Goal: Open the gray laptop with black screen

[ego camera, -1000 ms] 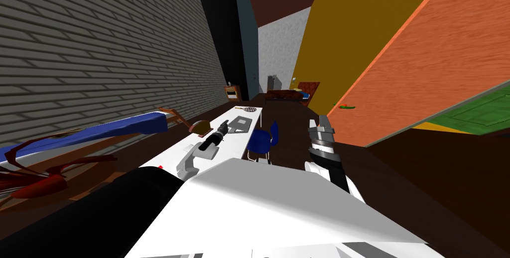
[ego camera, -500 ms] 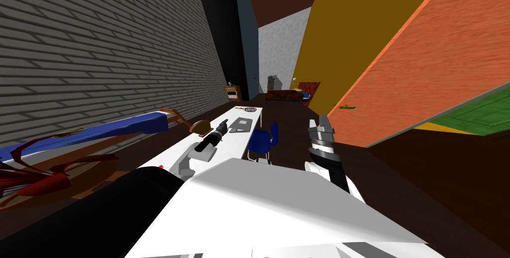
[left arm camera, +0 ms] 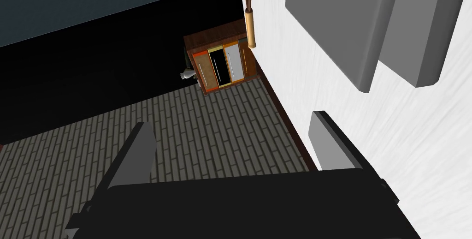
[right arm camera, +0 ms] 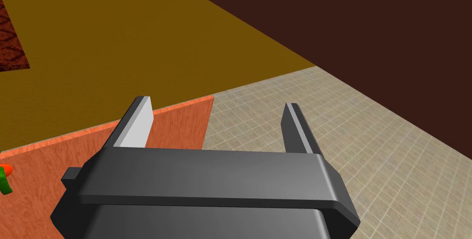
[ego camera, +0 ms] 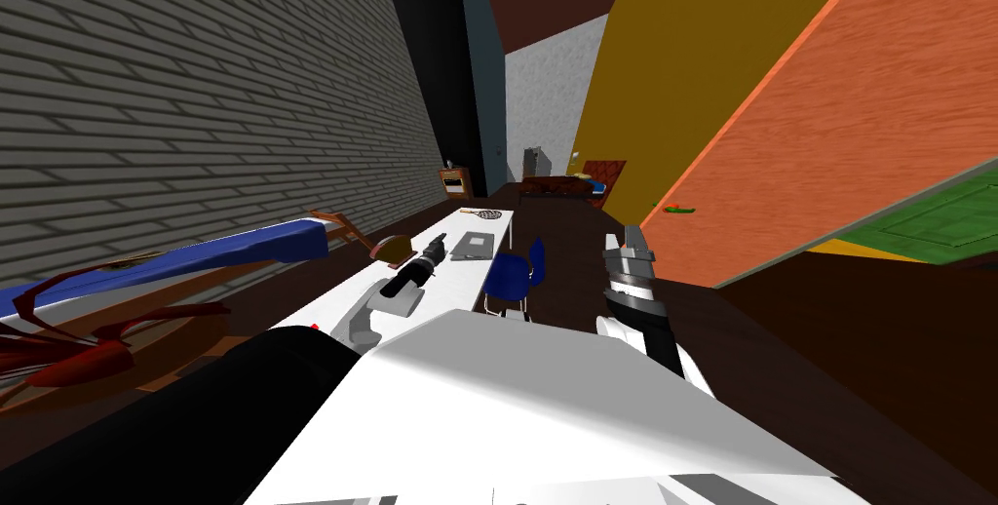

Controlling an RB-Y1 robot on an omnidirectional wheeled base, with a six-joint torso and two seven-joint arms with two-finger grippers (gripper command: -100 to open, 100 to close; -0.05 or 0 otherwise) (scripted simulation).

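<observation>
My left gripper [left arm camera: 230,125] hung released over the white table [left arm camera: 415,158], short of the gray laptop [left arm camera: 341,19]; right gripper [right arm camera: 216,107] released too.

Matt grey laptop [left arm camera: 336,24], smooth table [left arm camera: 415,125]

Bare tabletop [left arm camera: 415,134] separates the left gripper [left arm camera: 230,123] from the laptop [left arm camera: 336,19] at its one o'clock; racket [left arm camera: 249,24] lies beyond.

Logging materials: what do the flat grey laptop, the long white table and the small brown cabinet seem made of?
Flat grey laptop: matte, grey with a lighter square patch; plastic or metal, unclear. Long white table: faintly streaked white, perhaps painted. Small brown cabinet: reddish-brown, likely wood.
</observation>
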